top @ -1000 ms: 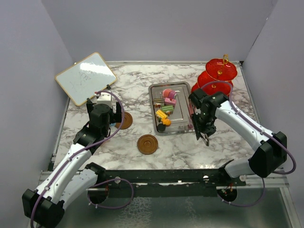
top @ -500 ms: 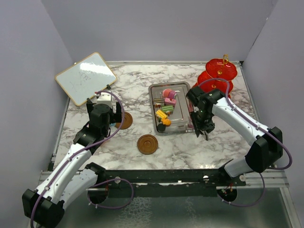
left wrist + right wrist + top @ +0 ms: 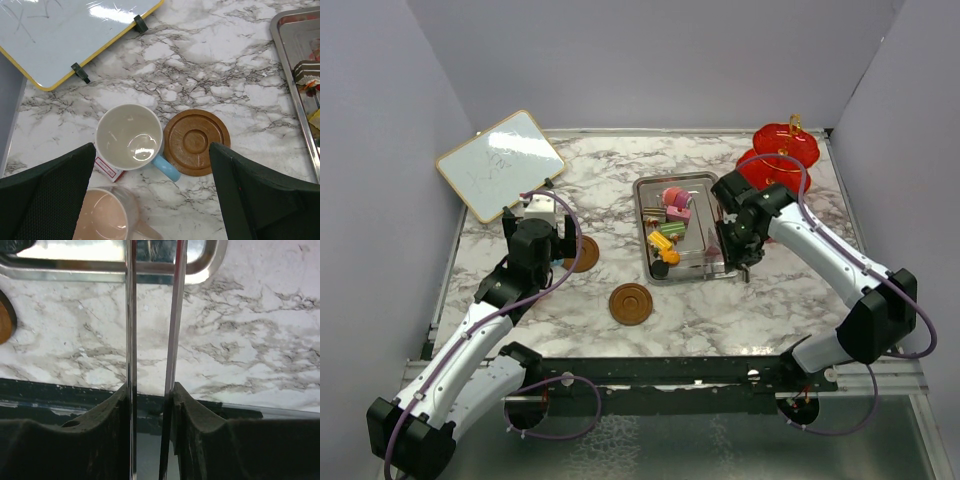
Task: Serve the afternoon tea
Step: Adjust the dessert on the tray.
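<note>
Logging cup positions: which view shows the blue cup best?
Left wrist: the blue cup sits in full view beside a saucer, handle visible. From the top the left arm hides it; right wrist misses it.

You've got the marble table (image 3: 620,190) carrying the lot. The whiteboard (image 3: 500,165) sits at the far-left corner, the red three-tier stand (image 3: 782,158) at the far-right, and the steel tray (image 3: 672,178) in the middle. Left of the tray, your blue cup (image 3: 131,137) stands just beside one saucer (image 3: 196,142), with the pink cup (image 3: 102,217) next to it. The second saucer (image 3: 630,303) lies alone toward the near edge.
</note>
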